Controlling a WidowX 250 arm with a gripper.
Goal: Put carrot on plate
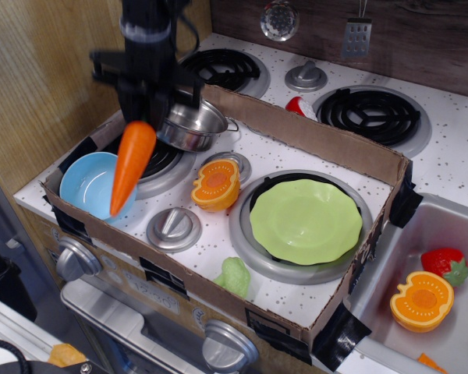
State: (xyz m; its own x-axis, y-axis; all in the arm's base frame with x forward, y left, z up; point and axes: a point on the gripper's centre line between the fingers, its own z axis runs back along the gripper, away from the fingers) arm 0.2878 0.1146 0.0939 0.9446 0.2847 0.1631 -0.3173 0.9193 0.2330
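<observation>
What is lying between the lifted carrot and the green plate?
In the only view, a halved pumpkin toy lies between the carrot and the plate.

No text, label, brand, number or sign for you to read anywhere but the digits on the oven's front panel, none on the cardboard box (pixel 312 132), none on the stove knobs (pixel 173 225), none on the plate (pixel 305 220)
</observation>
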